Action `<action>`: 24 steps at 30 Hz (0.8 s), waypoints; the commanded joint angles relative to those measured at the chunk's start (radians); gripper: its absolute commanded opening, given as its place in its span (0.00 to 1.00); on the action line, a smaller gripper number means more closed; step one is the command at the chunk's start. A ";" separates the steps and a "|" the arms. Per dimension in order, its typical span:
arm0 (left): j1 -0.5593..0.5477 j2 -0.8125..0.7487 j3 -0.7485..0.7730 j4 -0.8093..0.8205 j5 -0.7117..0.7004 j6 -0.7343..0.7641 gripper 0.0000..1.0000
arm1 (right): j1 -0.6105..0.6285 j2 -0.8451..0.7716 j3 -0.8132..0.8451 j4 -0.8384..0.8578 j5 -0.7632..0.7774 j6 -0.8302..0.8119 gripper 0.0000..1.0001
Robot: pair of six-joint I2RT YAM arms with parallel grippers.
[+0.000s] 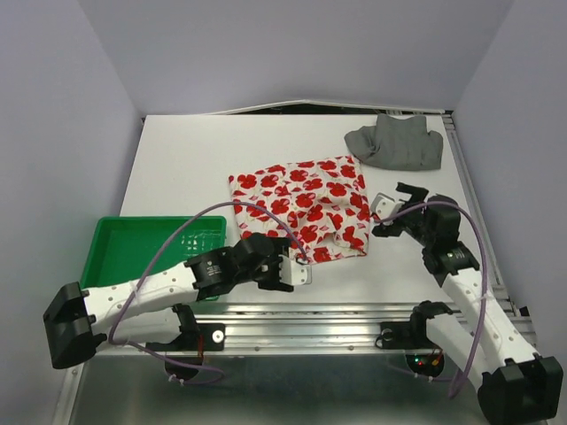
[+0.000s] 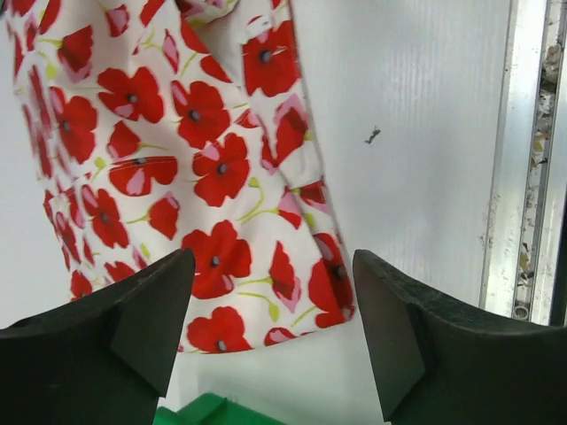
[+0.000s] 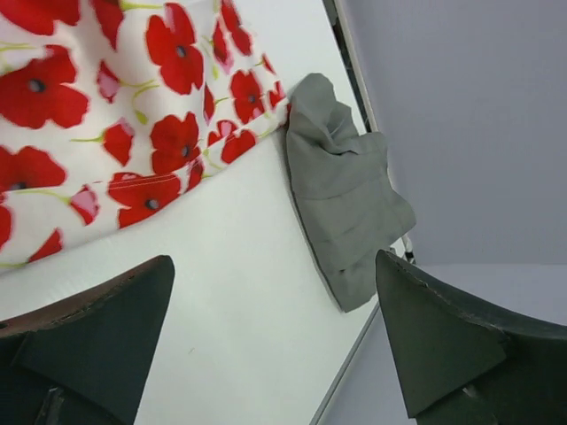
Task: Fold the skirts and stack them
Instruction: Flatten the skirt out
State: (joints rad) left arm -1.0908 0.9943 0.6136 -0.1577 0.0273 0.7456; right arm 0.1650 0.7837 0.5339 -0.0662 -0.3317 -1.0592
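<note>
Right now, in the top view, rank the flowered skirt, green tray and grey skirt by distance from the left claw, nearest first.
From the left claw:
1. The flowered skirt, its near corner right at the claw tips.
2. The green tray, off to the left by the table's near edge.
3. The grey skirt, at the far right back of the table.

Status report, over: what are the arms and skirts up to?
Left fingers open over flowered skirt, near corner; right fingers open, empty. That skirt flat mid-table; grey skirt bunched far right. Nothing blocking.
</note>
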 commanded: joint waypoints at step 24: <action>0.315 0.328 0.328 -0.448 0.148 -0.167 0.69 | 0.151 0.632 0.492 -0.715 -0.082 0.455 0.49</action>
State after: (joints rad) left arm -0.7734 1.2797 0.9726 -0.5434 0.2050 0.5495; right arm 0.3107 1.3689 1.0313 -0.7601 -0.4599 -0.6777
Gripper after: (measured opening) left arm 0.674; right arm 0.486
